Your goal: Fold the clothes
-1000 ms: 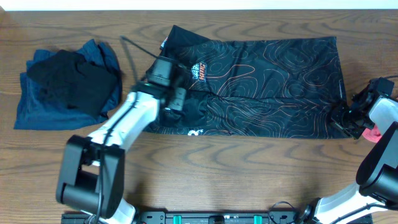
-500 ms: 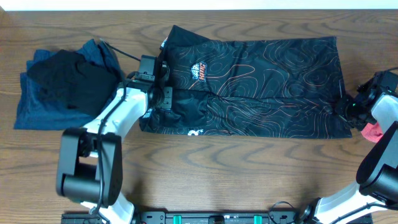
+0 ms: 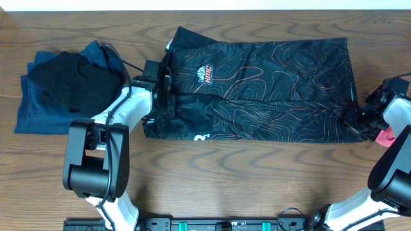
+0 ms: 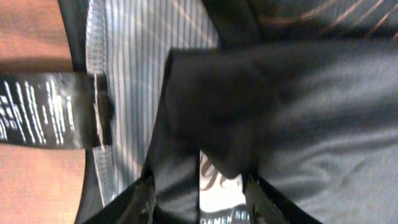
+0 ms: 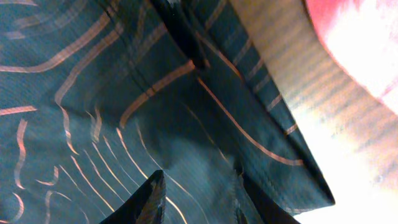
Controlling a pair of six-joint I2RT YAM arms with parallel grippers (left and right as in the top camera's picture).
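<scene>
**Shirt spread flat, a hand at each end**

The black shirt with orange contour lines lies spread across the worktop. A pile of blue and black clothes lies near its left end. The left hand sits at the shirt's left edge, fingers apart with a dark fold and a white label between them. Gripped or not, I cannot tell. The right hand is at the lower right corner, fingers apart over flat cloth, a red thing just beside it.

Your big black sports shirt with thin orange contour lines lies flat, folded into a long band, each short end sitting between a pair of jaws.
</scene>
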